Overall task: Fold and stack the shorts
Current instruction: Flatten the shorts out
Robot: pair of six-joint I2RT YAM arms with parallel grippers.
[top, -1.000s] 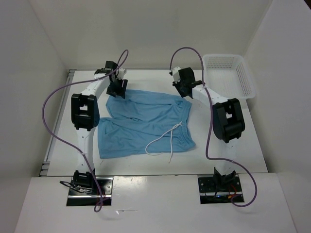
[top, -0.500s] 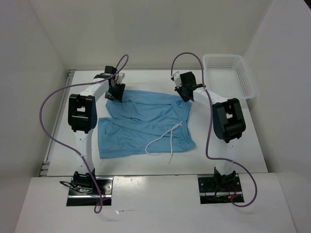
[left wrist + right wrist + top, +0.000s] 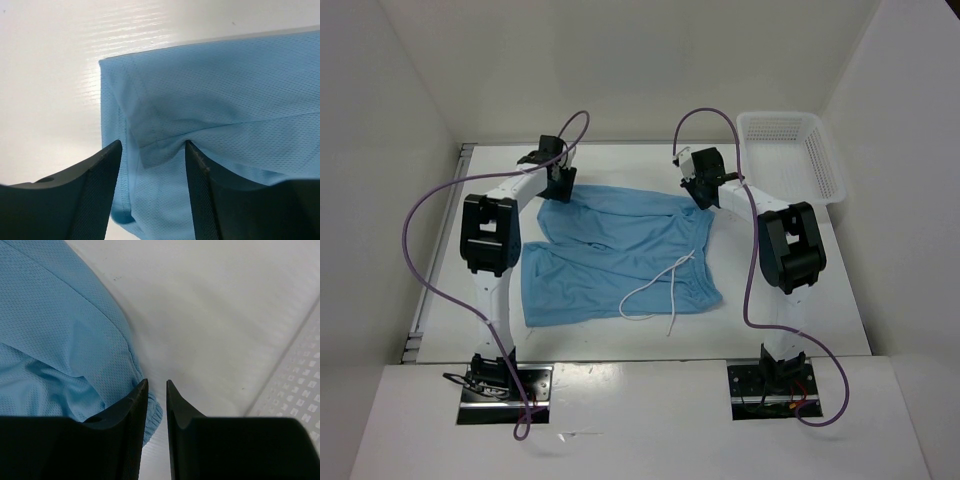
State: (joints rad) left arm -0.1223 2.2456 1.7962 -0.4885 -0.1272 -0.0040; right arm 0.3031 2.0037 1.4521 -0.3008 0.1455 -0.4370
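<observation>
Right, I count one pair of shorts [image 3: 620, 250] spread flat on the table [image 3: 770, 320], one white drawstring [image 3: 660, 274] and one basket [image 3: 830, 170]. The left gripper [image 3: 152, 145] has its jaws spread astride a puckered far corner. The right gripper [image 3: 156, 381] has its jaws narrowly apart beside the other far corner, gripping nothing.

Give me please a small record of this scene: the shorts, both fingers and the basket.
shorts: light blue, spread flat on the table
drawstring: white, loose across the shorts
left fingers: apart, astride a raised fold at the far-left corner
right fingers: narrow gap, nothing between, beside the waistband end
basket: white mesh, far right, apart from the shorts
</observation>
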